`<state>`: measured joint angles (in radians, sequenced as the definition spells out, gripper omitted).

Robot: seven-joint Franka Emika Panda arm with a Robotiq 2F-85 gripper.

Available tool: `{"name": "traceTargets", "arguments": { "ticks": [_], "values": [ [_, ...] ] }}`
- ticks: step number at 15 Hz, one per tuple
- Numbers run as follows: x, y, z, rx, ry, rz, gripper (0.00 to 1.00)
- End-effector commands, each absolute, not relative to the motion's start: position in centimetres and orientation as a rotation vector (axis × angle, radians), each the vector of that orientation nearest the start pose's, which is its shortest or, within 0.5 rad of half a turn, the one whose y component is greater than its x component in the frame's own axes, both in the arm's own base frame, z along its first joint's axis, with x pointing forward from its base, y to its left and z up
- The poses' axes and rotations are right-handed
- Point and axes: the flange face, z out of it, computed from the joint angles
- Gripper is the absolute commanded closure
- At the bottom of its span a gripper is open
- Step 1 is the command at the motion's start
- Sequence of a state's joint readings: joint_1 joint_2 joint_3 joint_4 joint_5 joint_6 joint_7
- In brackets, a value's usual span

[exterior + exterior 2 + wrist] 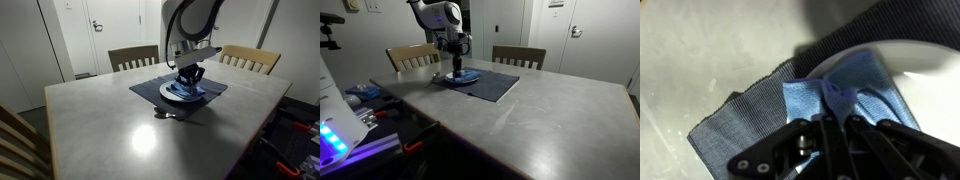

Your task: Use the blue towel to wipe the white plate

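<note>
I see the blue towel (pixel 845 95) bunched on the white plate (pixel 930 60), with my gripper (pixel 835 122) clenched on its crumpled middle. There's one plate and one towel, both on a single dark placemat (pixel 745 115) near the far edge of the grey table (pixel 110 135). Two wooden chairs (pixel 133 57) stand just behind. A small dark object (pixel 165 113) lies by the mat's near edge, and beyond it is broad bare tabletop.

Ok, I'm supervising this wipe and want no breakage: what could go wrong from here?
The pincer pinches only a bunched fold of the blue towel, so it may slip free. The white plate rests on a grey cloth placemat; sideways wiping could drag both.
</note>
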<state>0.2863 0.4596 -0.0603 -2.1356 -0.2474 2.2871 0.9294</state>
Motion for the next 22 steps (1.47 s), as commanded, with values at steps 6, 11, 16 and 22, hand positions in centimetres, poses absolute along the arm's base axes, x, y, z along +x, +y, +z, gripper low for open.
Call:
{"name": "traceTargets", "arguments": {
  "ticks": [6, 11, 16, 22],
  "values": [
    [54.5, 12.5, 16.3, -3.128, 0.982, 0.139, 0.98],
    [55.5, 13.1, 17.7, -2.967, 0.766, 0.243, 0.98],
    [54.4, 11.7, 18.1, -2.982, 0.566, 0.670, 0.98],
    [53.3, 9.3, 17.6, -3.158, 0.674, 0.949, 0.98]
  ]
}}
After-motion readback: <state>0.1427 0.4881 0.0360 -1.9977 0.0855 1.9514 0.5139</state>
